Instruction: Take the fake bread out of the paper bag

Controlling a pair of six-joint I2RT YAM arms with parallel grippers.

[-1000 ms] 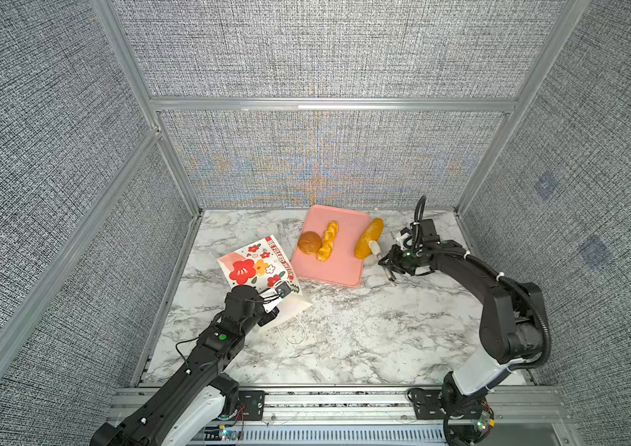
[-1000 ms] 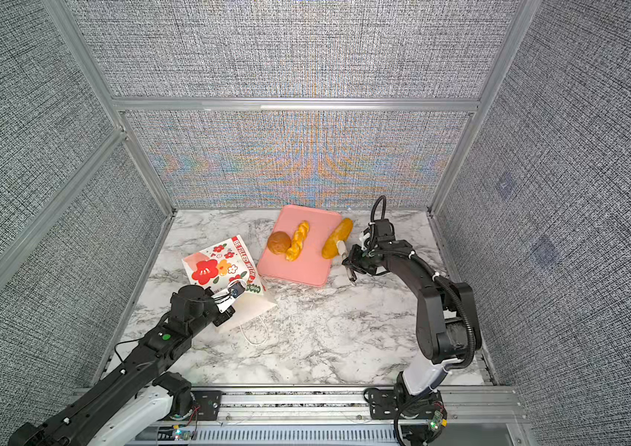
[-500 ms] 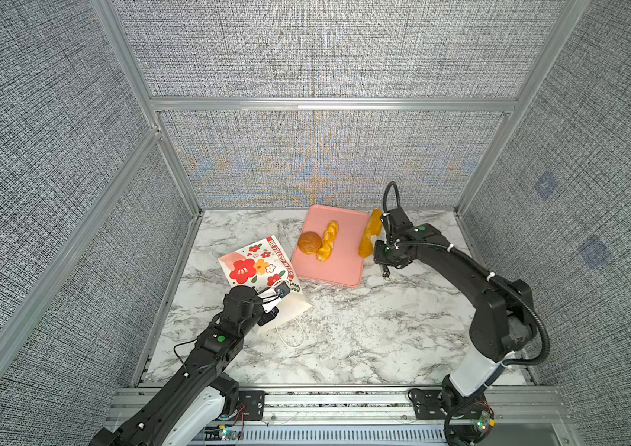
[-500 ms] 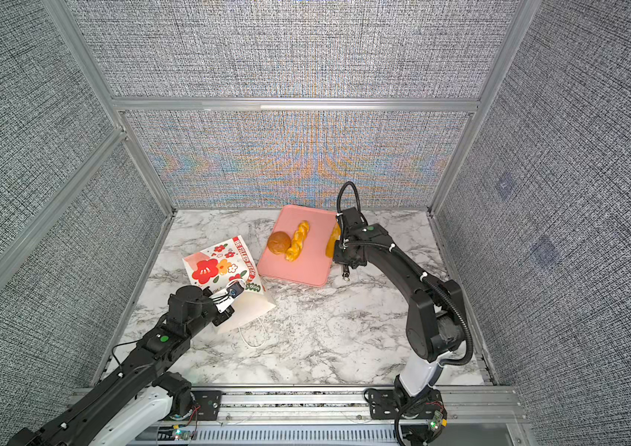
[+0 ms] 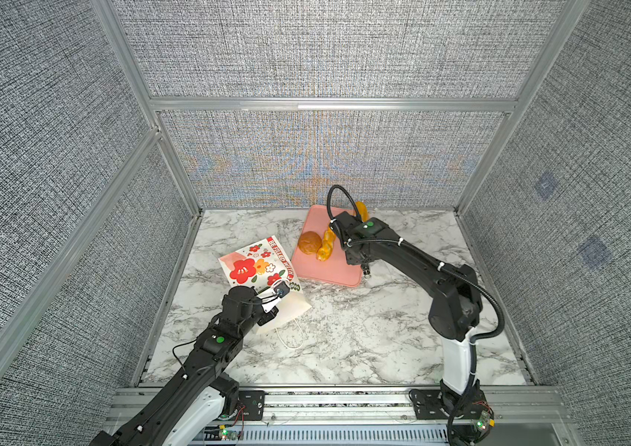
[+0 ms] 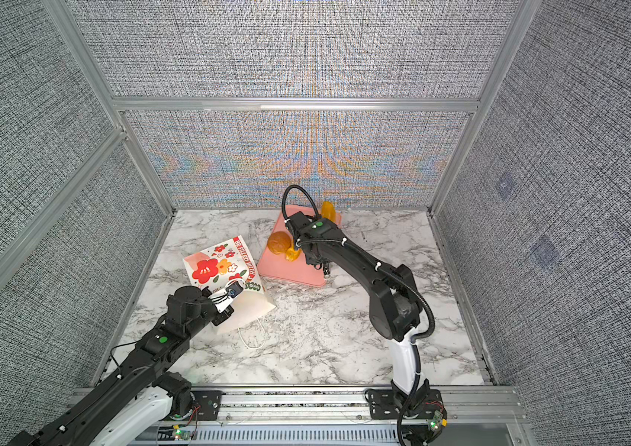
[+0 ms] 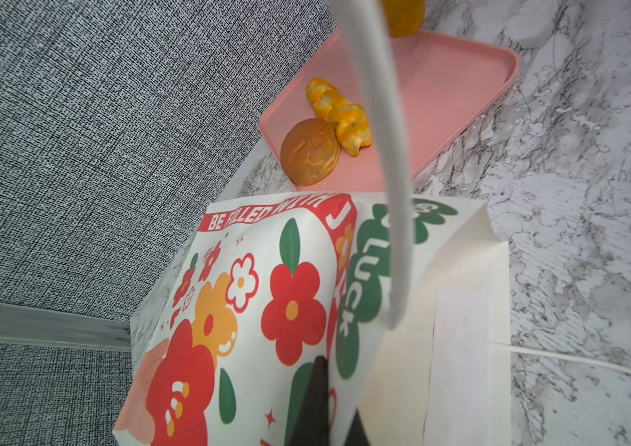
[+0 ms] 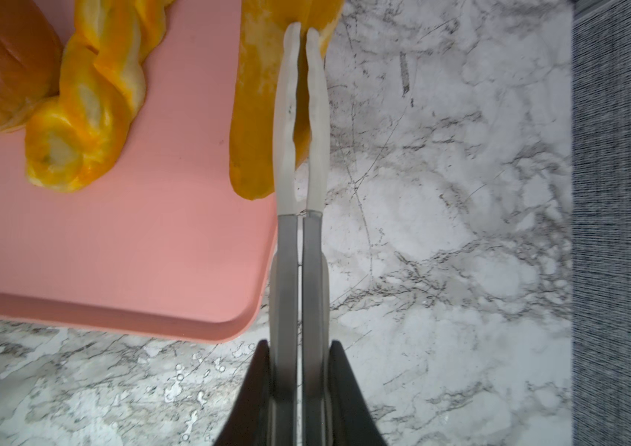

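The paper bag (image 5: pixel 256 262) lies tipped on the marble, flower side up, its mouth toward my left arm. My left gripper (image 7: pixel 329 386) is shut on the paper bag at its mouth edge. The inside of the bag is hidden. A brown round bun (image 5: pixel 309 242) and a yellow twisted stick (image 5: pixel 325 247) lie on the pink tray (image 5: pixel 325 274). A long yellow loaf (image 8: pixel 256 116) is held up over the tray's back right corner. My right gripper (image 8: pixel 302 29) is shut on a pair of tongs, their tips holding the loaf.
A white cord handle (image 5: pixel 292 338) trails from the bag onto the marble toward the front. The mesh back wall stands just behind the tray, and the left wall is close to the bag. My right arm (image 5: pixel 368 231) reaches over the tray's right side.
My right arm has swung left over the tray's right edge. The long loaf has shifted toward the back wall. The left gripper and bag have stayed put.
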